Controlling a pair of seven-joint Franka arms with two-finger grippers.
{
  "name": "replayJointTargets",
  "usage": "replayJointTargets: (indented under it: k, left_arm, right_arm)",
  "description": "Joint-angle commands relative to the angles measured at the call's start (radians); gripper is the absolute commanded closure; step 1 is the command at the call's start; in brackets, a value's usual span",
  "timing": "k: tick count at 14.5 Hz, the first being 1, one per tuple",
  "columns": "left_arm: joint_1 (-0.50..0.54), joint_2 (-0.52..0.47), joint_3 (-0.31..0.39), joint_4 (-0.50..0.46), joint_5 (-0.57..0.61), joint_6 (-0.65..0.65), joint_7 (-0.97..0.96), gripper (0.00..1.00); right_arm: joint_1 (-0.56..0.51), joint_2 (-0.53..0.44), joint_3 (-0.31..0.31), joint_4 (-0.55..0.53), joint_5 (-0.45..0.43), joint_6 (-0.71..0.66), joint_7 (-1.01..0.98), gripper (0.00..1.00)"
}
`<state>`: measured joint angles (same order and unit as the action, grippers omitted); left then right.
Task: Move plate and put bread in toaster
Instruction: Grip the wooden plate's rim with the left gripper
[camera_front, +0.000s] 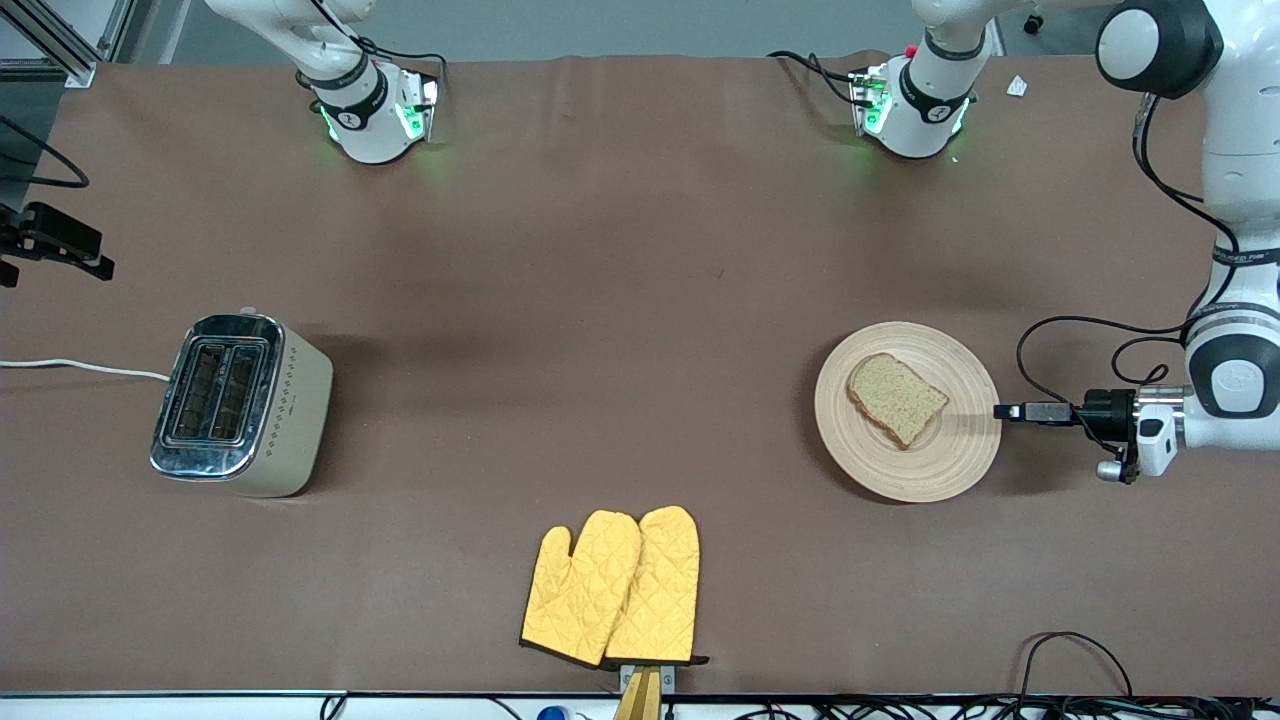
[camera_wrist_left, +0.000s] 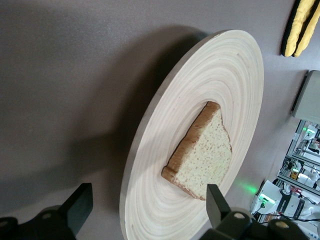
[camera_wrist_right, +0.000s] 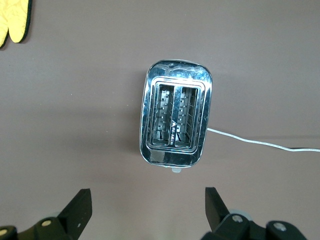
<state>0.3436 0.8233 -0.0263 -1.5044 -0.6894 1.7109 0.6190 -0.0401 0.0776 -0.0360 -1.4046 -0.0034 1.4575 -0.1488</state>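
Bread lies flat on plate — rounded top toward toaster.

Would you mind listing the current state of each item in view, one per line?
plate: flat on the table, carrying the bread.
bread: lying flat on the plate, not gripped.
toaster: upright, both slots empty, cord attached.
oven mitts: lying flat, overlapping.
left end effector: open, at the plate's rim.
right end effector: open, above the toaster.

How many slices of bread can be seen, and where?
1. The bread lies on the plate, toward the left arm's end of the table. Both slots of the toaster look empty.
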Motion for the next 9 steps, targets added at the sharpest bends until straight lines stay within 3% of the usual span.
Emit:
replayJointTargets:
  k: [1,2,7,9]
  left_arm:
    - [0.003,0.034,-0.001,0.021,-0.039,0.007,0.034,0.0]
    - [0.002,0.034,-0.001,0.021,-0.045,0.007,0.034,0.03]
    - [-0.005,0.031,-0.004,0.021,-0.039,0.007,0.051,0.66]
    - [-0.006,0.034,-0.004,0.021,-0.044,0.009,0.096,0.72]
  right_arm:
    - [0.005,-0.007,-0.004,0.001,0.01,-0.002,-0.006,0.0]
    - [0.005,-0.007,-0.002,0.001,0.01,-0.005,-0.005,0.0]
    - [0.009,-0.007,-0.002,0.001,0.011,-0.005,-0.008,0.0]
    - [0.011,-0.006,-0.004,0.001,0.01,-0.003,-0.003,0.0]
